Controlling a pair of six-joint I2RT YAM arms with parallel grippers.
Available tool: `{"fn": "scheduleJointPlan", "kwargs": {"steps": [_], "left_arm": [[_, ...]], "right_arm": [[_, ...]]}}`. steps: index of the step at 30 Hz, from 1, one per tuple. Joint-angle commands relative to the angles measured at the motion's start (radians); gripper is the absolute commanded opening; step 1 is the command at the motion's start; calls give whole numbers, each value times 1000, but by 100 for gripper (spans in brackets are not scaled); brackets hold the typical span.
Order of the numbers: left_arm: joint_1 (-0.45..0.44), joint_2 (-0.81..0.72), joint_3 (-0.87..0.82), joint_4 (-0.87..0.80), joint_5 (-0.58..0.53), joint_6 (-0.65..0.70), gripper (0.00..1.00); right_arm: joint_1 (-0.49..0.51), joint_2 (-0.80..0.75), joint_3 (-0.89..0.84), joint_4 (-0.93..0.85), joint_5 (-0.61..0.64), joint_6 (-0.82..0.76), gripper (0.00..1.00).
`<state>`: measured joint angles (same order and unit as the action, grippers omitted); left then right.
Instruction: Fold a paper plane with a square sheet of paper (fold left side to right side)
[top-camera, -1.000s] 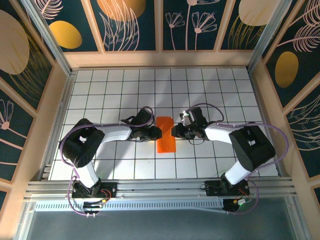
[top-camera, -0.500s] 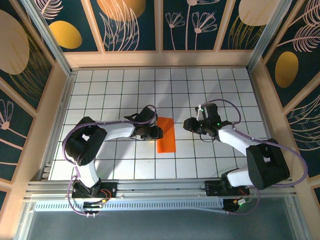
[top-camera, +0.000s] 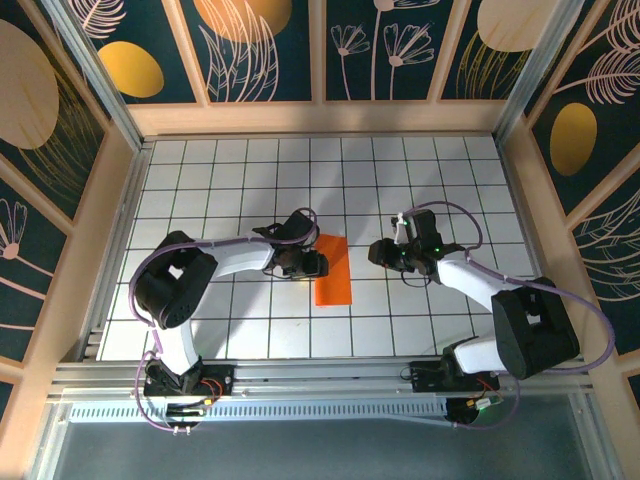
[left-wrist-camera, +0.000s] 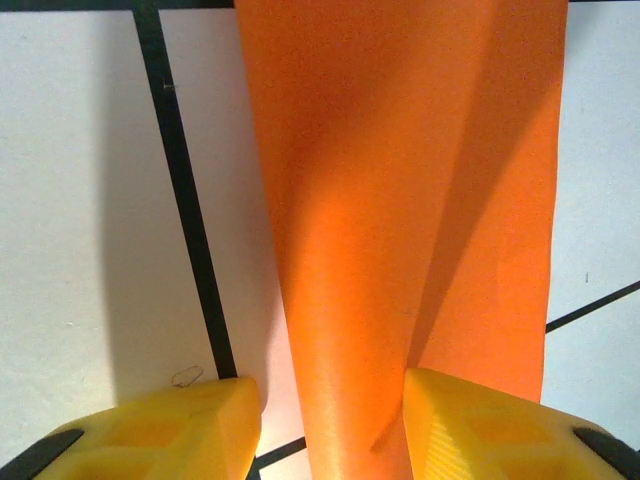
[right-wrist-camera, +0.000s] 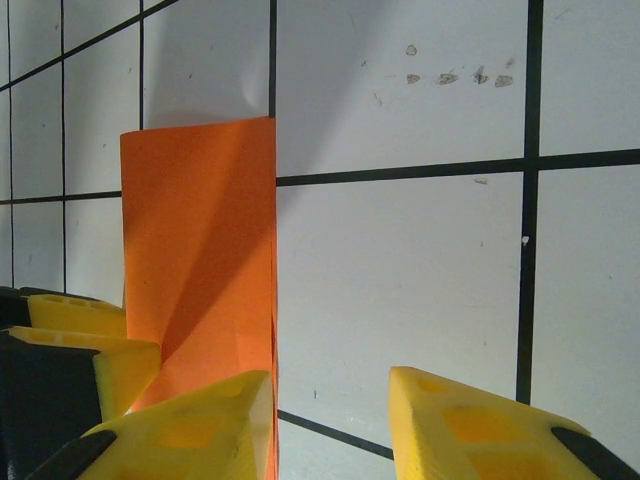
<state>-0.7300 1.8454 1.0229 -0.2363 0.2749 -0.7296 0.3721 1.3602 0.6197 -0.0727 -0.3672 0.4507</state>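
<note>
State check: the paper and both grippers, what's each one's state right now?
bright orange sheet of paper: folded into a narrow rectangle, lying on the white tiled table.
left gripper: open, paper running between its jaws.
right gripper: open, holding nothing, beside the paper.

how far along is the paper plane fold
Done: the bright orange sheet of paper lies as a narrow folded strip on the white tiled table, so the side-to-side fold looks made. In hand: the left gripper straddles its edge, jaws open; the right gripper stands apart, open and empty. To do: no pointed dart shape yet.
</note>
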Motion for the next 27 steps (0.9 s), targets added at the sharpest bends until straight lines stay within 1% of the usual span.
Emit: {"fn": "scheduleJointPlan", "kwargs": {"steps": [1, 20, 27], "left_arm": [[-55, 148, -18, 135, 24, 18, 45], [-61, 153, -17, 120, 15, 35, 46], [-62, 147, -22, 115, 10, 35, 47]], "right_arm": [[-6, 6, -14, -1, -11, -10, 36], [1, 38, -5, 23, -53, -1, 36], [27, 68, 1, 48, -83, 15, 36]]}}
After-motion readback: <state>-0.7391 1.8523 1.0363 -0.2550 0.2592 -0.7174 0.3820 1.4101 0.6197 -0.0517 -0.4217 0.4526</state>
